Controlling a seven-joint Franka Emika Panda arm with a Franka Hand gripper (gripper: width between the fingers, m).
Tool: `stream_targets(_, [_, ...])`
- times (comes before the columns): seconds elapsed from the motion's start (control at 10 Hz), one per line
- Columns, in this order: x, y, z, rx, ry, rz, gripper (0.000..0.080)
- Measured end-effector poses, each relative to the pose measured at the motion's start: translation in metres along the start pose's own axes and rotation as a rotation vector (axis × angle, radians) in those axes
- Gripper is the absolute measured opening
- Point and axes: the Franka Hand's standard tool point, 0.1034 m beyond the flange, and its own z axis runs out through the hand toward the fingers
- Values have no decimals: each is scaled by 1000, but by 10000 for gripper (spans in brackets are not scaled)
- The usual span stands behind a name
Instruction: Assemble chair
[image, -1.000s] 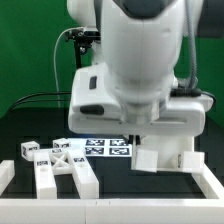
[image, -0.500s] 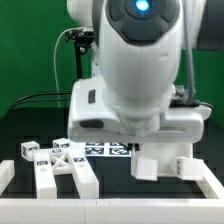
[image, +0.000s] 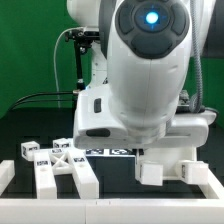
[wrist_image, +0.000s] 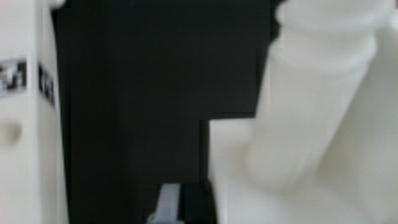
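- The arm (image: 145, 70), big and white, fills the middle of the exterior view and leans down over the black desk (image: 115, 180).
- The hand (wrist_image: 173, 203) is partly hidden behind the arm's body in the exterior view. In the blurred wrist view a grey finger (wrist_image: 167, 208) shows, low over the dark desk.
- The hand is clenched, its jaws closed on the thin edge of a white part.
- The chair is not yet one piece. A cluster of chair parts (image: 62, 165) lies on the desk at the exterior view's left: chunky white bars and small blocks with black-and-white tags, lying close together or touching.
- A separate blocky part (image: 170, 165) hangs from the hand over the desk at the exterior view's right, right under the arm and well apart from the cluster.
- The marker board (image: 105, 151) lies flat between the two groups, farther back, with the arm covering part of it.
- A low white rim (image: 110, 203) runs along the desk's near edge.
- The wrist view shows a white piece with a dark tag (wrist_image: 18, 90) on one side of the desk strip and a rounded white piece (wrist_image: 329, 110) on the other; both are too blurred to name.
- A green backdrop (image: 30, 50) stands behind the desk.
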Motion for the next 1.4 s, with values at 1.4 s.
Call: stream_targets(1.4, [20, -8, 15, 3, -130, 76, 31])
